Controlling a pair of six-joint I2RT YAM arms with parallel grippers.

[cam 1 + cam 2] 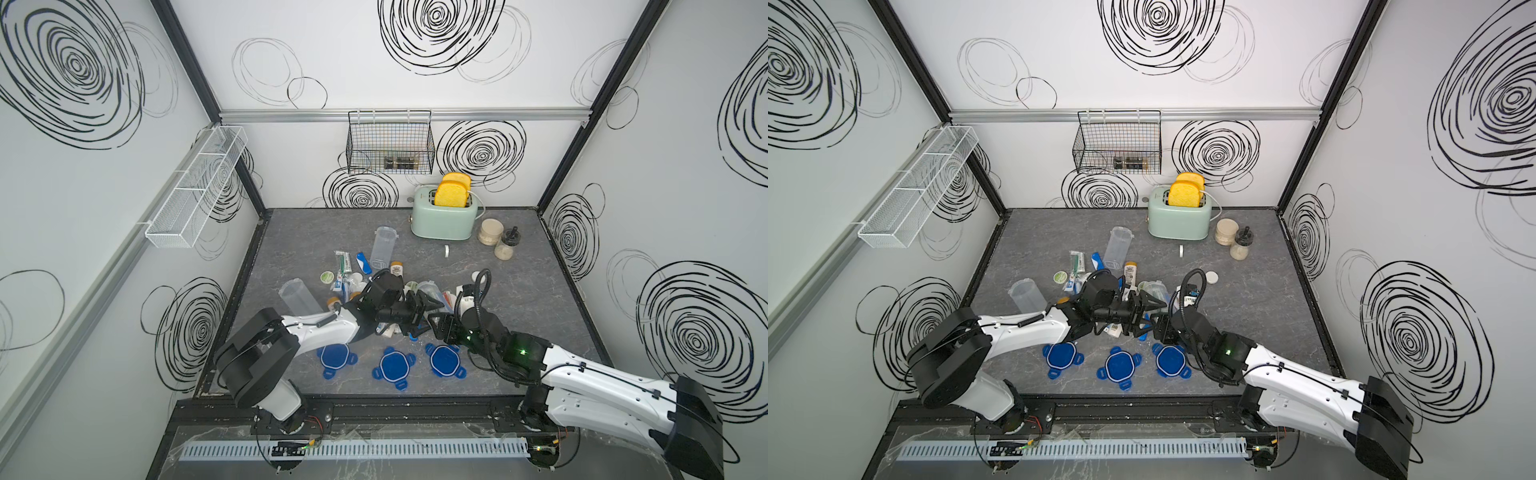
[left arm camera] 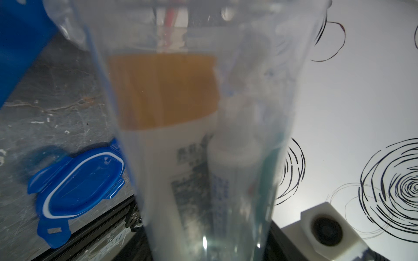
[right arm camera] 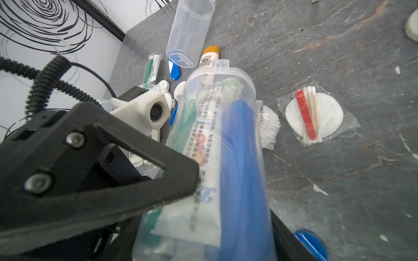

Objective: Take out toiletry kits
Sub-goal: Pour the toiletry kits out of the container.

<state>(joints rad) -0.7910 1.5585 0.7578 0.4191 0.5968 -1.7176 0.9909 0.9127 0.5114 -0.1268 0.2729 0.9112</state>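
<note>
A clear jar (image 1: 434, 291) hangs lidless over mid-table with part of the toiletry kits inside: a cream bottle with a tan cap (image 2: 162, 90), a toothpaste tube (image 3: 203, 158), a blue toothbrush (image 3: 242, 158) and a green sachet (image 3: 185, 119). My left gripper (image 1: 428, 309) is shut across the jar's side; one of its fingers (image 3: 113, 180) presses the wall. My right gripper (image 1: 440, 322) is shut on the jar's base end. More kit items lie loose behind (image 1: 353, 278): a sachet, a round tin, a toothbrush, a cream bottle (image 3: 210, 54).
Two empty clear jars (image 1: 384, 245) (image 1: 299, 297) lie on their sides. Three blue four-tab lids (image 1: 394, 365) sit near the front edge. A packet of cotton pads and swabs (image 3: 314, 115) lies right of the jar. A toaster (image 1: 444, 216) and beige jars (image 1: 490, 232) stand at the back.
</note>
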